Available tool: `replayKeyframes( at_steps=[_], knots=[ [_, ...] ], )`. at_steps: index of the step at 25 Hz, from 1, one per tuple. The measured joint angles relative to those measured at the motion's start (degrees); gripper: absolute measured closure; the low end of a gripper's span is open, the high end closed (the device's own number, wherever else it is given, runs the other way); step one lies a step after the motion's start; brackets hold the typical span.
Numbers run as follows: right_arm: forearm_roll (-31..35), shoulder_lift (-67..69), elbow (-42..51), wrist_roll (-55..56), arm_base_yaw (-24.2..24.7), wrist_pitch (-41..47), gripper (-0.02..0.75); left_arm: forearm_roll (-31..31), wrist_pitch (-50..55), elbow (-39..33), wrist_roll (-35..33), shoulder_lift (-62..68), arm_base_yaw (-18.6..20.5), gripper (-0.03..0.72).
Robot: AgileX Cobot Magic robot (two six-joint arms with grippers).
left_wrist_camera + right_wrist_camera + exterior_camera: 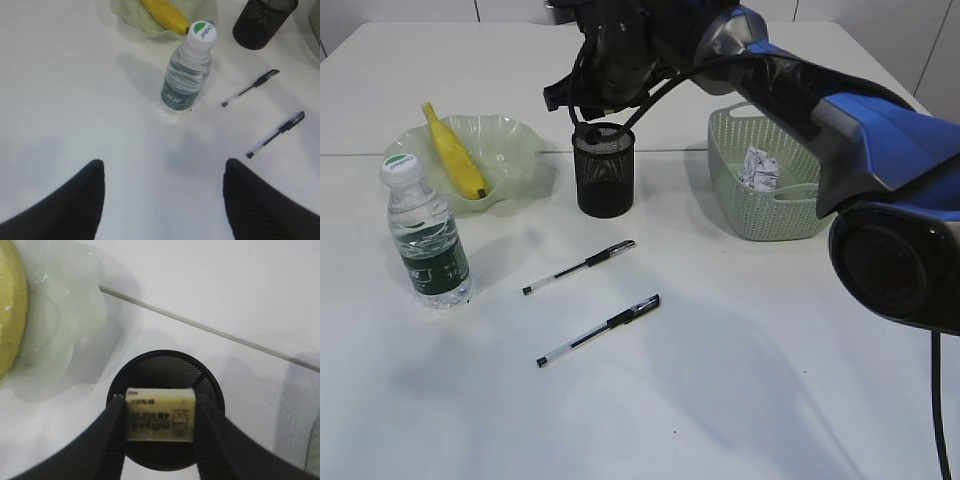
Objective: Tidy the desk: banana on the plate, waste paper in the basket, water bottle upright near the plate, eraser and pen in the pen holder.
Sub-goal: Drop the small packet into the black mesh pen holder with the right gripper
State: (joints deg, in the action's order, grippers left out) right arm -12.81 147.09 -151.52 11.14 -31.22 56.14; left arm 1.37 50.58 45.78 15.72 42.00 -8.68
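Eraser (160,414) is pinched between the right gripper (159,432) fingers, directly above the mouth of the pen holder (165,365); wrist view puts it inside the rim circle. Its long axis runs across the jaws, printed face toward the camera. Judgement: a straight drop should land it in the cup, no lateral correction needed.

Two pens (579,267) (599,330) lie flat on the desk (740,380) in front of the holder, roughly parallel, caps toward the right arm's side and slightly away.

Left gripper (162,195) hangs spread and empty over bare desk near the water bottle (187,70); seems nearer the bottle than the pens.
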Motion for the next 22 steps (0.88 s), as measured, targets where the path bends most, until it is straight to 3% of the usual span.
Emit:
replayKeyframes(
  at_steps=[11,16,22],
  knots=[
    [-0.1,0.8,0.0,0.0,0.0,-1.0,0.309,0.0,-0.4,0.0,0.0,0.0,0.0,0.161],
    [-0.2,0.8,0.0,0.5,0.0,-0.5,0.286,0.0,-0.4,0.0,0.0,0.0,0.0,0.161],
    [-0.4,0.8,0.0,1.3,0.0,8.6,0.285,0.0,-0.4,0.0,0.0,0.0,0.0,0.161]
  ],
)
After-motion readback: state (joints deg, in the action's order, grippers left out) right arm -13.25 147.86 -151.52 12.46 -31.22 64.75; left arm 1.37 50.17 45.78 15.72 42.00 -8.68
